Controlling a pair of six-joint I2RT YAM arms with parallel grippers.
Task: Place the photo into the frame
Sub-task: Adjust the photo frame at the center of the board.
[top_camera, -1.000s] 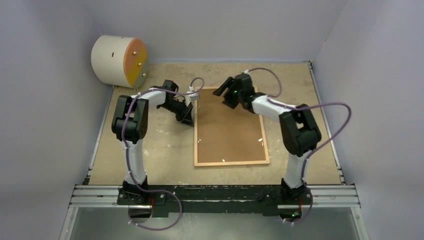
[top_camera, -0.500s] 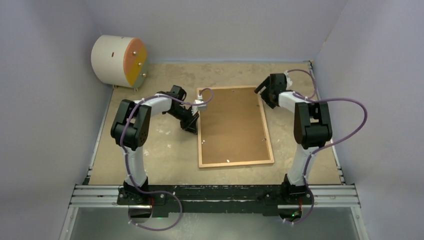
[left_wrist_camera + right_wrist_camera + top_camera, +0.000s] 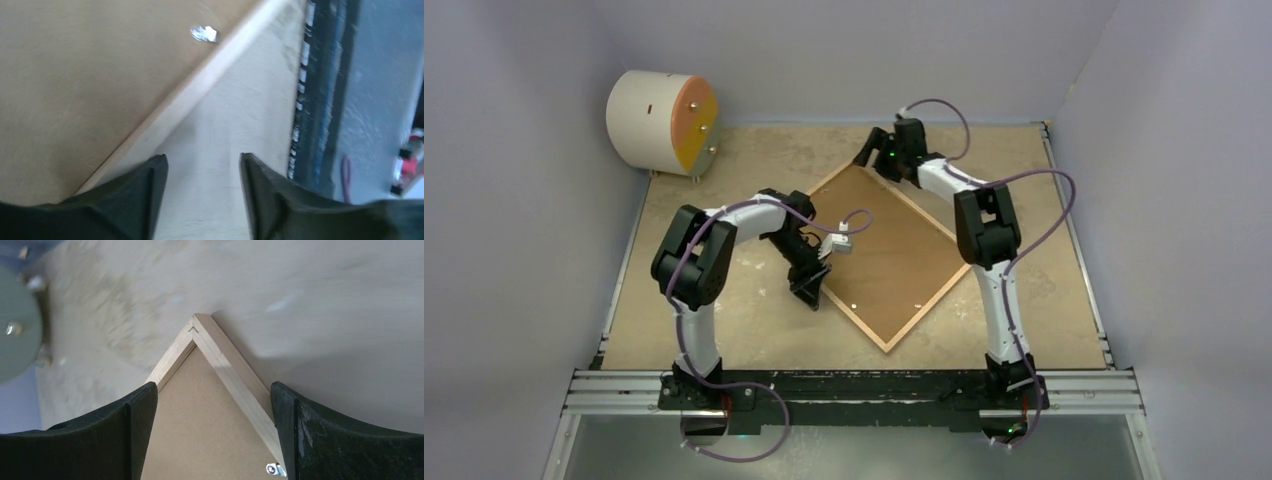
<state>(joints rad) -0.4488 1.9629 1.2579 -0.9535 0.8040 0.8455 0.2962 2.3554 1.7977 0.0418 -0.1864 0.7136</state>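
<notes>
The frame (image 3: 929, 308) lies face down and turned diagonally on the table, with a brown backing board (image 3: 894, 250) filling its back. The photo is hidden. My left gripper (image 3: 810, 290) is low at the frame's near-left edge. In the left wrist view it (image 3: 202, 157) stands open over bare table, the wood rim (image 3: 200, 85) just left of its fingers. My right gripper (image 3: 871, 156) hovers open at the frame's far corner. In the right wrist view its jaws (image 3: 214, 390) straddle that corner (image 3: 200, 330) without touching it.
A white drum with an orange face (image 3: 662, 122) stands at the back left. Small metal tabs (image 3: 204, 33) sit along the backing's edge. The metal rail (image 3: 854, 390) runs along the near edge, and walls close in the back and both sides.
The frame has swung from square to diagonal. My left gripper moved nearer along its left edge and opened. My right gripper went out to the right, then came back over the far corner.
</notes>
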